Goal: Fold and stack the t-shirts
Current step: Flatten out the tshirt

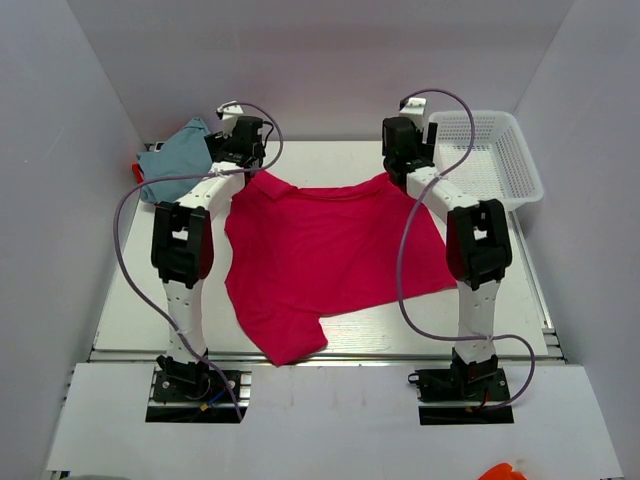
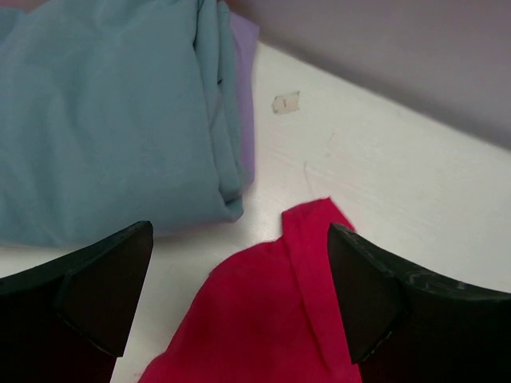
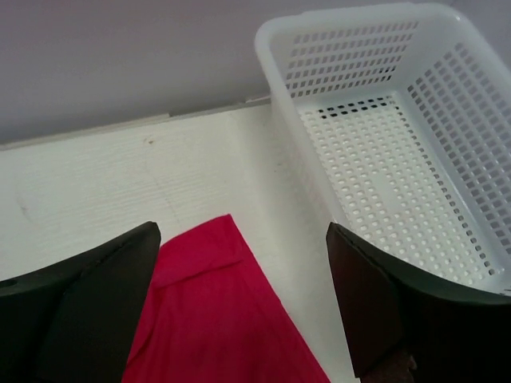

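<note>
A magenta-pink t-shirt lies spread on the table between the arms. A folded light blue-grey t-shirt sits at the far left, with a bit of red cloth under its left edge. My left gripper is open over the pink shirt's far left corner, the blue-grey shirt just beyond. My right gripper is open over the pink shirt's far right corner. Neither holds cloth.
A white plastic mesh basket stands at the far right, close to the right gripper; its wall shows in the right wrist view. White walls enclose the table on three sides. An orange object lies at the near edge.
</note>
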Controlling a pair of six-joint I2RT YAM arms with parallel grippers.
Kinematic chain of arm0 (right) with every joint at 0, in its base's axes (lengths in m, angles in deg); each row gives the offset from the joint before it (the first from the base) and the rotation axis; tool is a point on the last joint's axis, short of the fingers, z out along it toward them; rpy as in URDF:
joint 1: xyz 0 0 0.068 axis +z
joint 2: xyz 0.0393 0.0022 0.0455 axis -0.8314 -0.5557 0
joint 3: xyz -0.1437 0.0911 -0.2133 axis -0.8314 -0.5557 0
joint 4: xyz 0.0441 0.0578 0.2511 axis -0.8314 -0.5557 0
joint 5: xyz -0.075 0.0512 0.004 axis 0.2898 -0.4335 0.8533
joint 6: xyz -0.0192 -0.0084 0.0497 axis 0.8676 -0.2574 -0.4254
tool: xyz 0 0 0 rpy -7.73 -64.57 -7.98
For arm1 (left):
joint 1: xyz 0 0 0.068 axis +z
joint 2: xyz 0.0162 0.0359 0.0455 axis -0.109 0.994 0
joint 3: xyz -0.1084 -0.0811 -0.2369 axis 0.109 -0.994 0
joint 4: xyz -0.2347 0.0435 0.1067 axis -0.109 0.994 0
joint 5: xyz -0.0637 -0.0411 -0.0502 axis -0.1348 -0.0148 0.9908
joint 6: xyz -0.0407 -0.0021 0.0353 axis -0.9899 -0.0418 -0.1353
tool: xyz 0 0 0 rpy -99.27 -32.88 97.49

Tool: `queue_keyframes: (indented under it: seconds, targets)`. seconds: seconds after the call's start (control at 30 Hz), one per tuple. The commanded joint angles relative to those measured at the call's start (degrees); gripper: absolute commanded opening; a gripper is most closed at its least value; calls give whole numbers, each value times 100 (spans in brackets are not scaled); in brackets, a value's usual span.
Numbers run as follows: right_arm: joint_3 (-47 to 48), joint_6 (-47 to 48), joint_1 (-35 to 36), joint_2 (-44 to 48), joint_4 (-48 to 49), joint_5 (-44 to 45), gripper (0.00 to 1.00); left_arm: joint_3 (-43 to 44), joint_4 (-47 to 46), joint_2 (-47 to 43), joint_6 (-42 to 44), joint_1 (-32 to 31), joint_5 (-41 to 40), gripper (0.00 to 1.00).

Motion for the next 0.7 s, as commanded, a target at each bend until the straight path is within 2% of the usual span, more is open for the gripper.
queue_keyframes:
  seconds: [0.0,0.2,0.33,0.37,0.53,0.6,0.67]
  targets:
    - [90,-89,1,431,-662,-434,90,129,816,-559,15,6,428,100]
    - [-578,-204,36,1319,-1444,-1330,90,-1392,509,-1824,15,6,1299,100]
    - [-1349,-957,1,1985,-2015,-1770,90,-2104,798,-2590,-54,-143,1800,100]
    - [-1526,-1065,-16,2231,-2042,-1788,90,-2418,868,-2730,-55,-143,2341,100]
    - [-3065,-1768,-69,3226,-2034,-2269,90,-3545,1185,-3627,-397,-196,3233,100]
    - [-3563,-1874,-104,3508,-1885,-2673,90,-4195,853,-3864,-390,-196,3821,100]
    - [-3742,-1945,-157,3552,-1771,-2894,90,-4653,413,-4015,-459,-196,3911,100]
